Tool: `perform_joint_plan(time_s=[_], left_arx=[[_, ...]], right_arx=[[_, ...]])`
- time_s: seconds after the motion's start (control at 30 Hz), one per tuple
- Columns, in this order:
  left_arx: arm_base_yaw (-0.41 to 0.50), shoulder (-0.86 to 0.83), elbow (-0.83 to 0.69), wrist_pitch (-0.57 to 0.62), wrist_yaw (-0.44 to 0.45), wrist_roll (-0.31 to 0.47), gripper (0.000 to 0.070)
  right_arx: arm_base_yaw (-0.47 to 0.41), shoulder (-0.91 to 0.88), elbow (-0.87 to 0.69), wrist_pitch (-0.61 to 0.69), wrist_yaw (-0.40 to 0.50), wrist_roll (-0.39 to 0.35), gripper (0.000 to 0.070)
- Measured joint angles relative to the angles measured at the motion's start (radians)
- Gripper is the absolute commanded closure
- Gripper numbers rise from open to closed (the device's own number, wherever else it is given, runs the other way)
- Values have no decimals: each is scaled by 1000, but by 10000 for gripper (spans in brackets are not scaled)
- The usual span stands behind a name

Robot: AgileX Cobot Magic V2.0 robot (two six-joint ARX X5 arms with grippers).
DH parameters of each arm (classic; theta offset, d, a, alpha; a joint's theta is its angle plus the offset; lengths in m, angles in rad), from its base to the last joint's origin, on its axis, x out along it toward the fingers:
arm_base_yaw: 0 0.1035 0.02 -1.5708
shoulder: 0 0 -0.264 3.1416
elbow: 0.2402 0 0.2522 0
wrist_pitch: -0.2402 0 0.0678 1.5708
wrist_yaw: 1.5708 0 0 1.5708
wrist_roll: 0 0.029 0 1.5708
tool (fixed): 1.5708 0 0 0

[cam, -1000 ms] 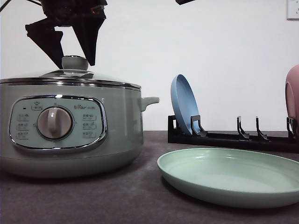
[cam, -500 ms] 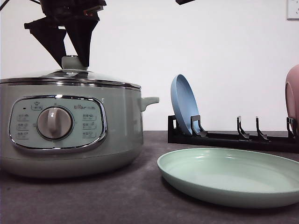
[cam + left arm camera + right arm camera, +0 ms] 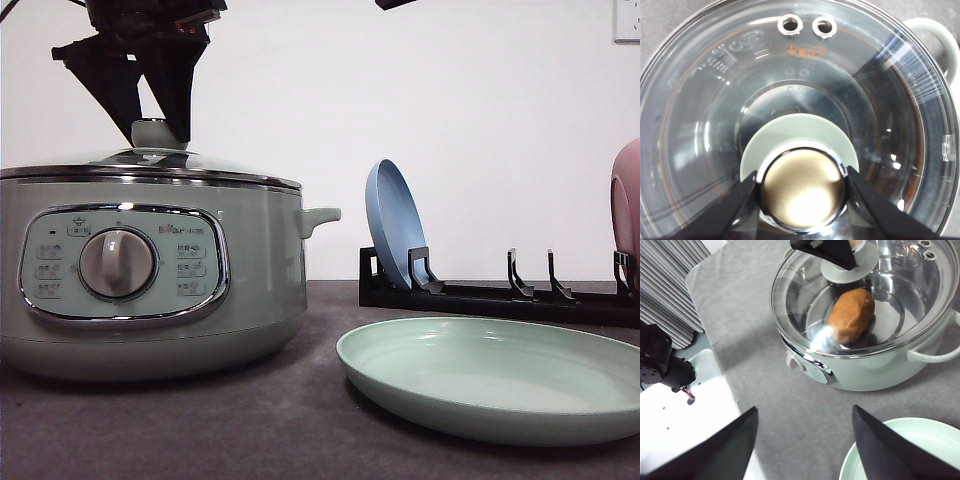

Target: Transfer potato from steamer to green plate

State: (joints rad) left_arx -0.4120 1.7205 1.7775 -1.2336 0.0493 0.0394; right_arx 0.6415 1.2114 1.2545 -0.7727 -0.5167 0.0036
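The left gripper [image 3: 802, 187] has its jaws closed against both sides of the lid knob [image 3: 803, 188], one finger touching each side. Around the knob spreads the glass lid [image 3: 715, 125], seated on the steamer [image 3: 150, 280]. Under the lid, below those jaws, the potato [image 3: 852, 315] lies inside the pot. The right gripper [image 3: 802, 450] hangs with jaws spread wide and nothing between them, above the grey table [image 3: 770, 405]; the green plate [image 3: 920, 440] lies just beside one finger.
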Motion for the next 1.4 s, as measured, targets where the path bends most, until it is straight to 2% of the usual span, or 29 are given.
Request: perform_joint_plan(time_s=[0.33,0.47,0.8,1.07,1.2,1.4], left_arx=[[63,-159,22,-9,-2,-3,699],[109,-204,24,-44,-38,-3,699],[271,-248,24,-80,-77,-3,699],[383,-249,24,-80,-77,-2,699],[419,-249,24,-80,-77,-2,699],[440,-249,24,-80,-78,-2,699]], right_arx=[[0,0,0,0,0,0,326],[0,0,0,0,0,0,326],[0,0,0,0,1,3,326],[0,0,0,7,47,28,323],[2,8,1,46,46,57,278],[12,121,89,46,47,85,273]])
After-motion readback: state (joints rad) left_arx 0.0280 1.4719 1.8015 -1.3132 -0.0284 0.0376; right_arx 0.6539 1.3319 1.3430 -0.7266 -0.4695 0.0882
